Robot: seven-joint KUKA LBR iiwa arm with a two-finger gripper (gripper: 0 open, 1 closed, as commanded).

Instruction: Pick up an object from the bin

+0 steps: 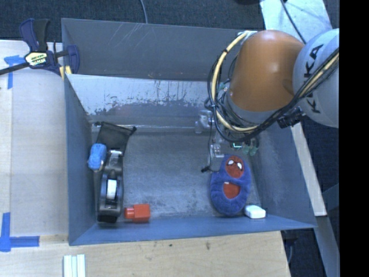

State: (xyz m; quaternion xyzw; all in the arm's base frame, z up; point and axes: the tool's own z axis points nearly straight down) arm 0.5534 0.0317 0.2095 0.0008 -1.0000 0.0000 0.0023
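Note:
My gripper [215, 153] hangs below the arm's wrist on the right side of the bin, just above the upper left edge of a blue plush toy with red patches [230, 188]. The toy lies lengthwise near the front right corner. Nothing shows held in the gripper. A small white piece [255, 212] rests against the toy's lower right end.
A black tape dispenser [109, 178] lies along the left wall with a blue lump [97, 156] at its upper left. A small red-orange block [138, 213] sits by the dispenser's front end. Bare floor lies between the dispenser and the toy.

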